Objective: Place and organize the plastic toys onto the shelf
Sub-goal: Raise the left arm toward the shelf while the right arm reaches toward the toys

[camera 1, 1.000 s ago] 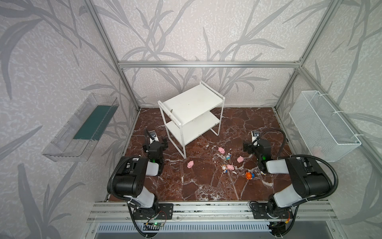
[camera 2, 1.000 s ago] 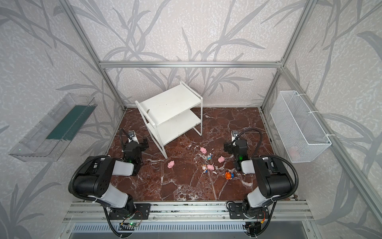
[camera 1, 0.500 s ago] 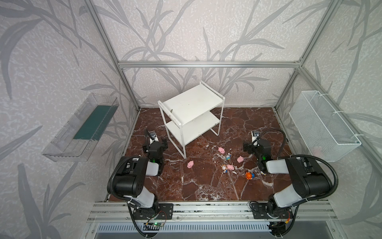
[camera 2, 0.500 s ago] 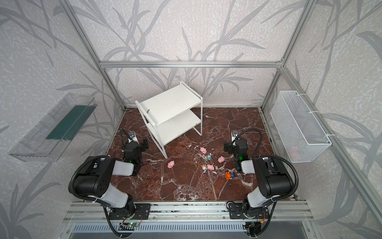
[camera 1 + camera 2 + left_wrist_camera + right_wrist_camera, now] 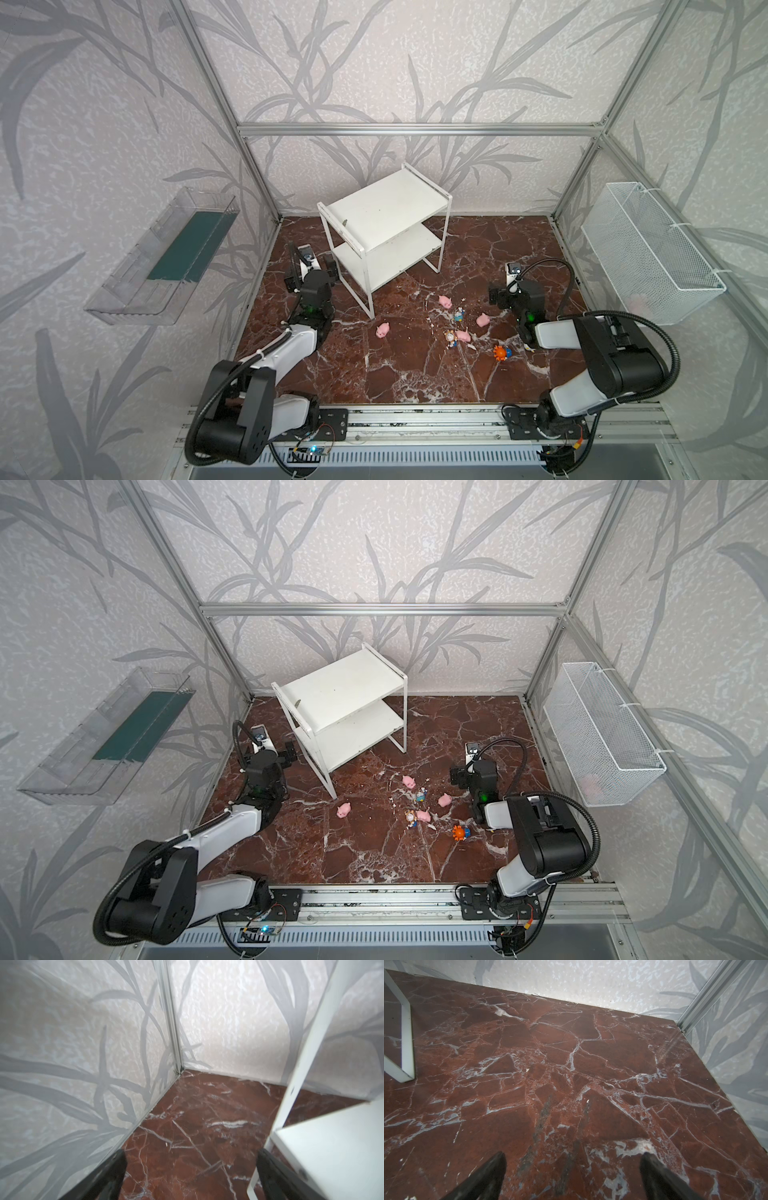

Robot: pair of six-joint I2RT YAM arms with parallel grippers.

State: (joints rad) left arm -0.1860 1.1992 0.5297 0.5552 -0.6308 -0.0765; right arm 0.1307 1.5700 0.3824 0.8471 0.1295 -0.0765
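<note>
The white two-tier shelf [image 5: 386, 208] [image 5: 340, 683] stands at the back left of the red marble floor, with both boards bare. Several pink pigs lie on the floor in both top views, among them one [image 5: 382, 330] near the shelf's front leg and one [image 5: 445, 301] further right. Small figurines [image 5: 459, 316] [image 5: 450, 336] and an orange one [image 5: 502, 352] lie among them. My left gripper [image 5: 310, 272] [image 5: 191, 1167] is open beside the shelf's left leg [image 5: 301, 1064]. My right gripper [image 5: 515, 289] [image 5: 573, 1169] is open over bare floor, right of the toys. No toys show in either wrist view.
A clear plastic bin [image 5: 166, 257] hangs on the left wall. A white wire basket [image 5: 648, 253] hangs on the right wall with something pink inside. Aluminium posts [image 5: 257, 183] stand at the back corners. A shelf foot [image 5: 404, 1043] shows beside the right gripper.
</note>
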